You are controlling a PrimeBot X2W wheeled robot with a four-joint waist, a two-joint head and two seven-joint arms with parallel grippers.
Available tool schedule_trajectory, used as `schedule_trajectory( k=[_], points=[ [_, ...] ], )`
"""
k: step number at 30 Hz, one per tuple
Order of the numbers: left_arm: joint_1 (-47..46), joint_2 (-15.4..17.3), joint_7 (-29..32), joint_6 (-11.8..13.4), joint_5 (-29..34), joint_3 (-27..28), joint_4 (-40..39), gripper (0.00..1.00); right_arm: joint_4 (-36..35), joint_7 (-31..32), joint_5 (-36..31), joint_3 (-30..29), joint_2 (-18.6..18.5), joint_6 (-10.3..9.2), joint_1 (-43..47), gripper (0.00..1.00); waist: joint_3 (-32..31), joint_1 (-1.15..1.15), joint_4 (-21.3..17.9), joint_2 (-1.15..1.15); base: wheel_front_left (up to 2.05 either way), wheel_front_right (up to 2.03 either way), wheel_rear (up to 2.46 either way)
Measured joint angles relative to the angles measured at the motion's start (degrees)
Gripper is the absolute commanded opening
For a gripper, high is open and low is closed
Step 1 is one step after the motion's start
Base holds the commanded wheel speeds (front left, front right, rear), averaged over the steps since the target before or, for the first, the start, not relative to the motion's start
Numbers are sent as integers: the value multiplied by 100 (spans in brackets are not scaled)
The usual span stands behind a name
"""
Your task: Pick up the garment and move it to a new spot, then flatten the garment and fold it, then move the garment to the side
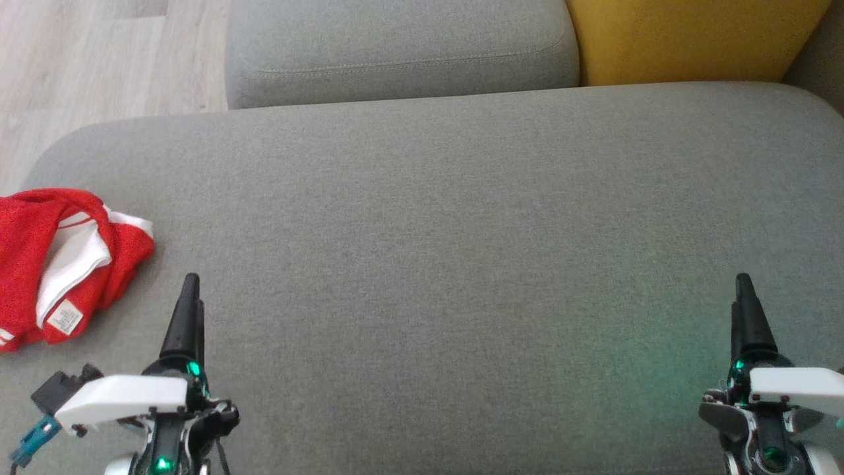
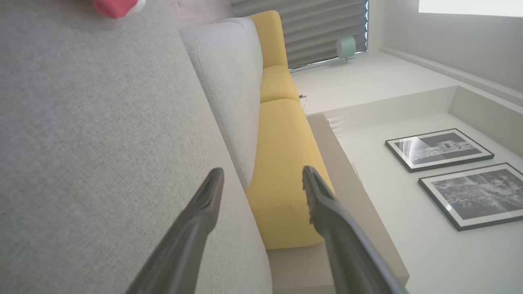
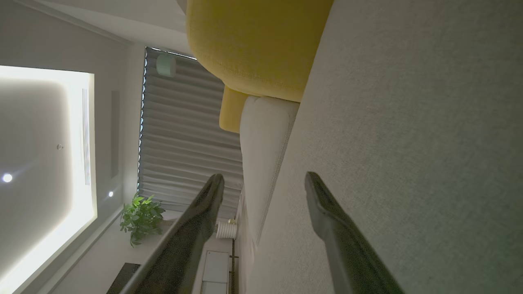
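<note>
The garment (image 1: 62, 264) is red with white trim and a white label, bunched in a heap at the left edge of the grey sofa seat (image 1: 448, 251). A red corner of the garment (image 2: 116, 7) peeks in at the top of the left wrist view. My left gripper (image 1: 190, 285) hovers just right of and below the heap, apart from it. Its fingers (image 2: 204, 204) stand open with nothing between them. My right gripper (image 1: 744, 285) is far off at the lower right over bare seat. Its fingers (image 3: 327, 212) are open and empty too.
A grey back cushion (image 1: 395, 49) and a yellow cushion (image 1: 692, 39) line the far edge of the seat. Wooden floor (image 1: 99, 59) lies beyond the seat's left end. A wide stretch of grey seat spreads between the two grippers.
</note>
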Motion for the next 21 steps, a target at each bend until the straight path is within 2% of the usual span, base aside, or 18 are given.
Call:
schedule_trajectory(
  k=[21],
  points=[
    [-1, 3, -312, 4, 2119, -261, -538, 100, -472, -155, -2173, 152, -43, 0, 3, 100, -43, 0, 21, 0, 0, 0, 0]
  ],
)
